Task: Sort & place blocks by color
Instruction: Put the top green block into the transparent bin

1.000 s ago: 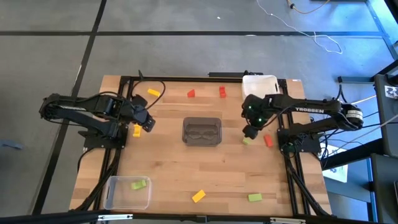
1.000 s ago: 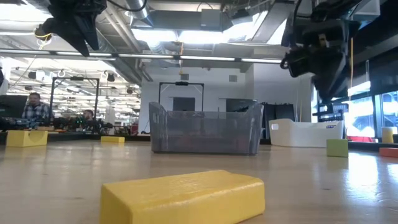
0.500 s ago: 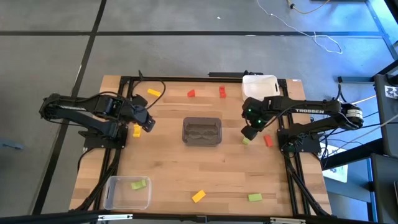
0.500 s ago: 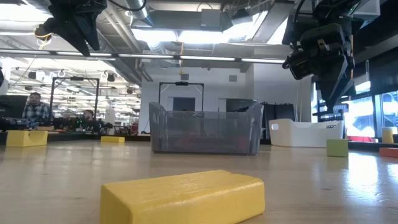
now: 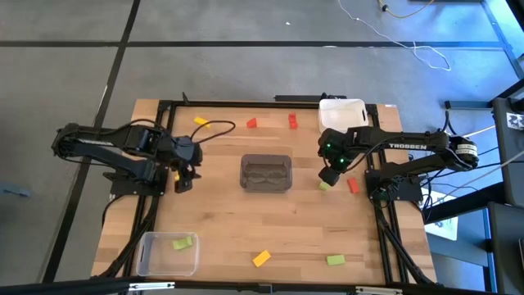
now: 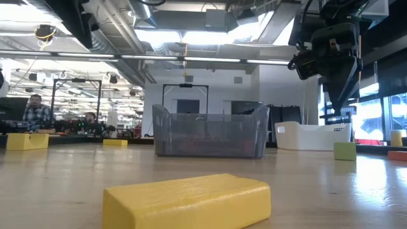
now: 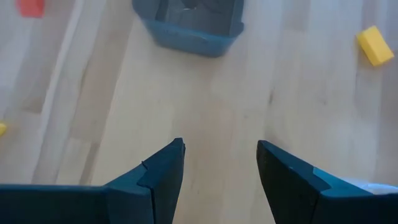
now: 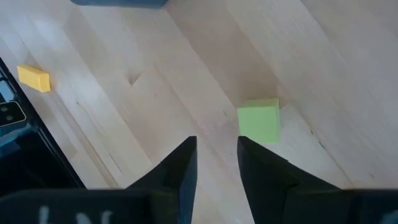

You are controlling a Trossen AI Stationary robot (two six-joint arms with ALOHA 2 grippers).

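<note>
Green block (image 8: 259,121) just ahead of right hand (image 8: 216,155), fingers spread, empty.

**Bright ceiling light, soft shadows, blur in the wrist views**

Light comes from overhead. From table height, the ceiling fixtures (image 6: 191,35) burn nearly white, and windows (image 6: 375,108) at the far right are washed out too. That glare leaves a pale sheen on the table (image 6: 356,184) on that side. The nearest yellow block (image 6: 187,200) is evenly lit but soft at its edges, too close for focus.

From above, the light is flat and even, with short, faint shadows under the arms.

The left wrist view is smeared throughout; the grey bin (image 7: 189,25) is hazy. The right wrist view is sharper: the green block (image 8: 259,121) casts a slight shadow.
</note>
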